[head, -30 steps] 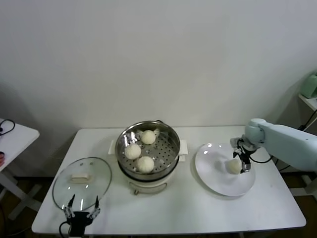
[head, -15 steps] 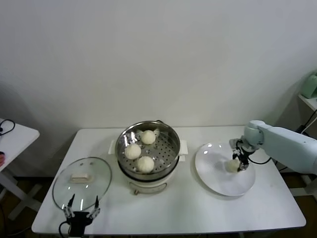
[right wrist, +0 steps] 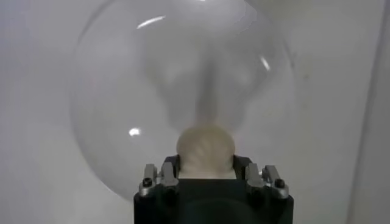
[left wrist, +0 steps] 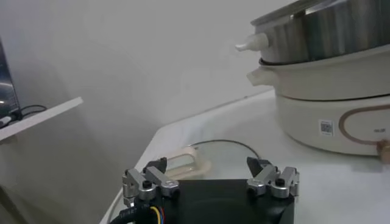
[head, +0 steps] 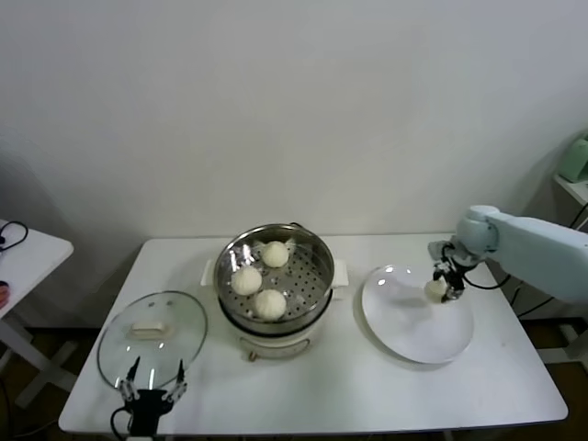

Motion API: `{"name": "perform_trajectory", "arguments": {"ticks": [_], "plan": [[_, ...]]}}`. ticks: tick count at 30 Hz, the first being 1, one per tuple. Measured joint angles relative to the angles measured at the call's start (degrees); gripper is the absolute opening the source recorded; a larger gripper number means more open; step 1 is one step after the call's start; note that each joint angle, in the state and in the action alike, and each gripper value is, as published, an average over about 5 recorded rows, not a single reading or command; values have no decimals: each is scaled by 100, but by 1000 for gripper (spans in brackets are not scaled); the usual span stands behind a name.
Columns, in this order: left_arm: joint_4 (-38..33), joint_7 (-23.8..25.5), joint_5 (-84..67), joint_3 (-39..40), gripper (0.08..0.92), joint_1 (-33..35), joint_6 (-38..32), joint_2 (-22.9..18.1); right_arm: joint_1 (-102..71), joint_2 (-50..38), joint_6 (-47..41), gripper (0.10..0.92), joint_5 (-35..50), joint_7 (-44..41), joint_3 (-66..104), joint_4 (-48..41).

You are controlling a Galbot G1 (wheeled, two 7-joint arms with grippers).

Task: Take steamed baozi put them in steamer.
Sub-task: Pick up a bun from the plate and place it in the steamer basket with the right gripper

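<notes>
A steamed baozi (head: pixel 435 288) is being pinched by the right gripper (head: pixel 442 287) and held above the white plate (head: pixel 404 331). Three more baozi (head: pixel 269 303) are lying in the steamer (head: pixel 274 285), well to that gripper's left. The left gripper (head: pixel 152 397) is being held spread beside the glass lid (head: pixel 152 338) at the table (head: pixel 367 395) edge.

The smooth pale blue-white right arm (head: pixel 533 257) ends in a rounded wrist joint with thin black cables looping beneath it. The black right gripper (right wrist: pixel 212 178) carries silver finger blocks with dark screws. The matching black left gripper (left wrist: pixel 210 181) shows what look like yellow, red and blue wires.
</notes>
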Motion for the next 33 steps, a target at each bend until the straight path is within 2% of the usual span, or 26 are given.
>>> {"name": "perform_trajectory", "arguments": {"ticks": [8,17,25,33], "plan": [[-46,15,-9,10,823,36,12,27,1640,117,-244,585,963,-106,-953,904],[-83,42,-15,24,823,71,12,45,2969,585,-540,586,2001,-147,-1281,1524],[-72,53,-16,35,823,52,6,50,3251,1099,-938,587,2691,34,-1044,1919],[-74,58,-28,38,823,60,-12,55,2867,1626,-1337,586,2924,324,-673,1951]]}}
